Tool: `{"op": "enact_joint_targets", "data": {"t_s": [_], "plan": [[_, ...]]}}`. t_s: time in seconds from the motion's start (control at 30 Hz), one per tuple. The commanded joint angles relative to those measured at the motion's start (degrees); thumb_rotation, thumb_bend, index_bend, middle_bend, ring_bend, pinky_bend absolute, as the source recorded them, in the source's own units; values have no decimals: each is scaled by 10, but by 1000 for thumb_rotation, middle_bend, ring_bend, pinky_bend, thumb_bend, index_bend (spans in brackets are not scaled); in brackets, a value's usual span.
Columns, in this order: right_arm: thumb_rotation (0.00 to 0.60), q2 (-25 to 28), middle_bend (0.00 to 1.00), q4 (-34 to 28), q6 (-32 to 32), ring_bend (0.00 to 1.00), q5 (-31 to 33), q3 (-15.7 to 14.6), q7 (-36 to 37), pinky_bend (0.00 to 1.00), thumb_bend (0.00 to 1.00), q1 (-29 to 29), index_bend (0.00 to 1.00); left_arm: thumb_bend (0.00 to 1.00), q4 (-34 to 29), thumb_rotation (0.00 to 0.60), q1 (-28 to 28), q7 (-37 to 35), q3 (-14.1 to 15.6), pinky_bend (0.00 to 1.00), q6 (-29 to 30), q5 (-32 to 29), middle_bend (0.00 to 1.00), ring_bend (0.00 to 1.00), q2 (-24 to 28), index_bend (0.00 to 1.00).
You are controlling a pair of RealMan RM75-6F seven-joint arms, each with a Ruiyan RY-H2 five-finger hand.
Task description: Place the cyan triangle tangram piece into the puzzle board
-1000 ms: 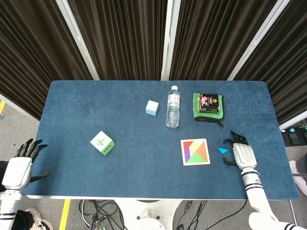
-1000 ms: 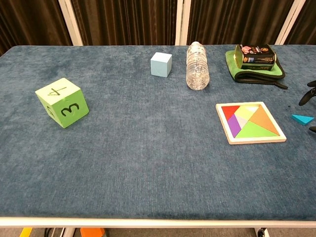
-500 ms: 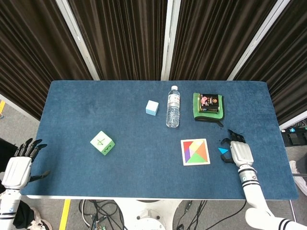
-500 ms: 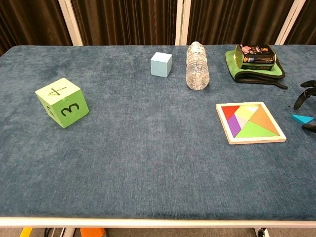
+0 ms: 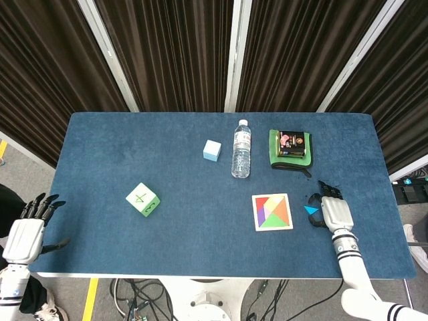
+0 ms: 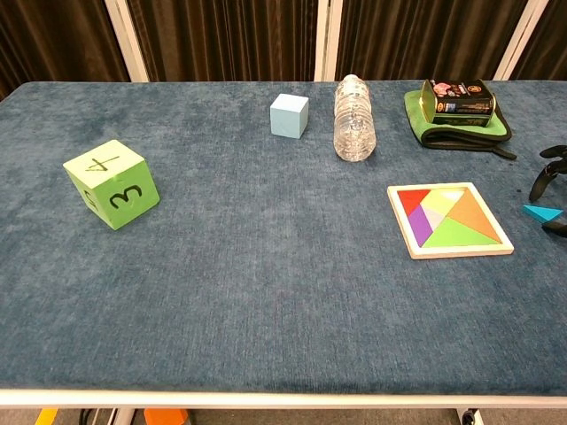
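Note:
The cyan triangle (image 5: 311, 210) lies flat on the blue table just right of the puzzle board (image 5: 272, 228), which holds several coloured pieces. My right hand (image 5: 336, 212) sits just right of the triangle, its dark fingers (image 5: 315, 198) curving round the far side and the thumb on the near side. Whether they touch the triangle is not clear. The chest view shows the triangle (image 6: 542, 212) at the right edge, fingertips (image 6: 547, 173) above and below it, and the board (image 6: 461, 251). My left hand (image 5: 27, 234) hangs off the table's front left corner, fingers spread and holding nothing.
A green numbered die (image 5: 143, 200) stands at the left. Toward the back are a light blue cube (image 5: 212, 150), a water bottle (image 5: 241, 150) lying on its side and a dark tin on a folded green cloth (image 5: 291, 146). The table's right edge is near my right hand.
My right hand has shifted left toward the triangle, so its fingers now bracket the piece. The triangle, the board and the left hand have not moved.

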Motion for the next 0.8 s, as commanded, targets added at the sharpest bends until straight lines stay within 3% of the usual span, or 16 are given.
{"op": "enact_joint_targets", "data": {"t_s": [0.03,0.47,0.8], "plan": [[600,0,0,0,-1,0,2,-1,-2,0,246,1,410,0,1,600,0,0,1,128,-1,0,124,12,0,215],[600,1,0,-1,4,0,9,-3,-9,0,263,4,513,0,2,600,0,-2,1,128,-1,0,125,12,-1,215],[600,22,1,-31,10,0,-7,13,8,0,265,14,520,0,0,600,0,-1,1,128,-1,1,124,12,0,215]]}}
